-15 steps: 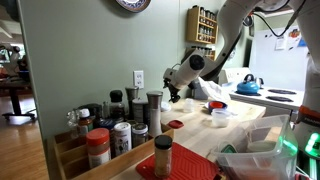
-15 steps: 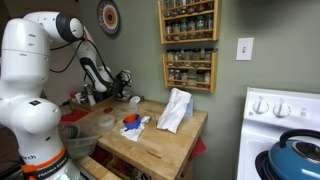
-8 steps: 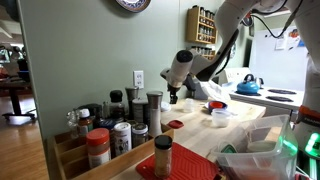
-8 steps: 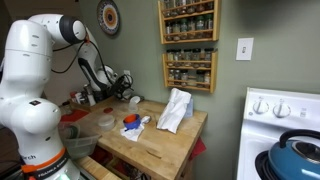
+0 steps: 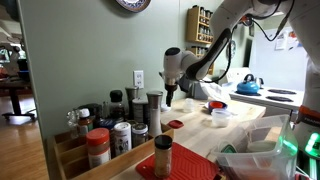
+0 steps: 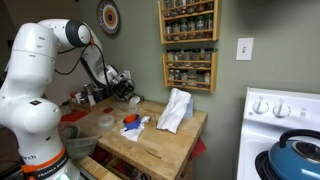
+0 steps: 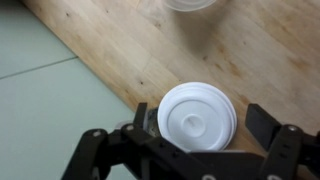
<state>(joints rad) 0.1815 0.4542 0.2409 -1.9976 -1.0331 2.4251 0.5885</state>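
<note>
In the wrist view a round white lid (image 7: 197, 122) on a container stands on the wooden counter (image 7: 250, 55), close to the pale wall. My gripper (image 7: 203, 125) is open and points down over it, one finger on each side of the lid, with a gap on the right side. In both exterior views the gripper (image 5: 170, 96) (image 6: 128, 92) hangs at the back of the counter next to the tall canisters (image 5: 153, 108). The container under the lid is hidden by the gripper there.
Spice jars (image 5: 98, 145) and a red tray (image 5: 190, 168) fill the near end. A white cup (image 5: 219, 117), a white cloth (image 6: 175, 110) and a blue-and-orange object (image 6: 130, 123) lie on the counter. Spice racks (image 6: 188, 45) hang on the wall. A stove with a blue kettle (image 6: 300, 150) stands beside it.
The arm has come down a little, and the gripper has turned to point down over the white-lidded container.
</note>
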